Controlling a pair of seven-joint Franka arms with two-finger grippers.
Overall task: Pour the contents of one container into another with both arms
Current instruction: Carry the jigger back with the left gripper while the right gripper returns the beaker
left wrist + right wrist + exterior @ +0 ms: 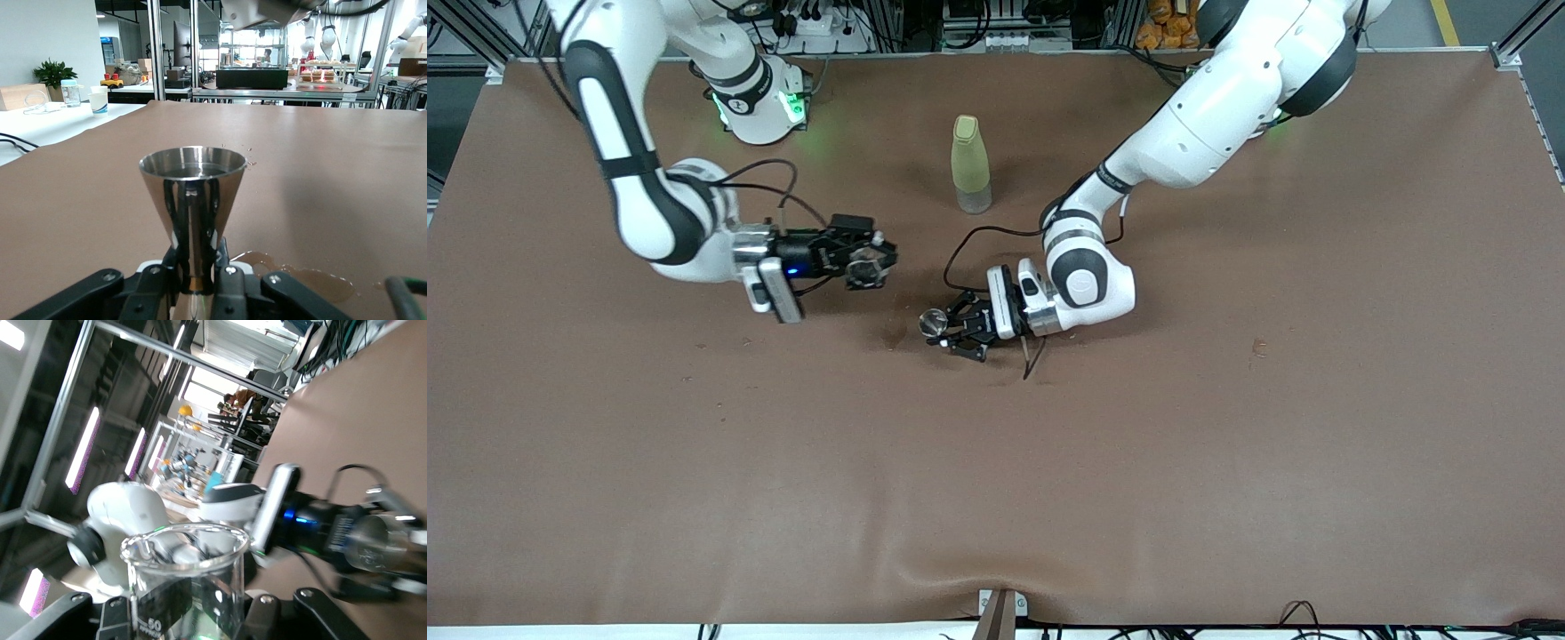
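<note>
The left gripper point(951, 329) is clamped tight on the narrow waist of a steel jigger point(935, 322), low over the middle of the table point(1227, 462). In the left wrist view the fingers point(230, 280) pinch the jigger point(192, 207) just under its upper cone, and the cup stands upright with its open mouth up, its long axis vertical; liquid shows inside near the rim. A wet patch point(300, 277) lies on the brown cloth just beside the gripper.

The right gripper point(869, 262) is closed on a clear glass beaker point(864, 267), held above the table toward the right arm's end from the jigger, with bare cloth between the two. In the right wrist view the beaker point(183, 577) sits between the fingers point(263, 617) with its mouth away from the wrist; the room behind it looks tilted, so the beaker leans off the vertical, though by how much I cannot tell. The left gripper point(383, 550) shows farther off in that view.

A pale green bottle point(970, 164) stands upright, capped, closer to the robots' edge of the table, well apart from both grippers. Wide open cloth runs from the grippers to the table edge by the front camera and to both end edges.
</note>
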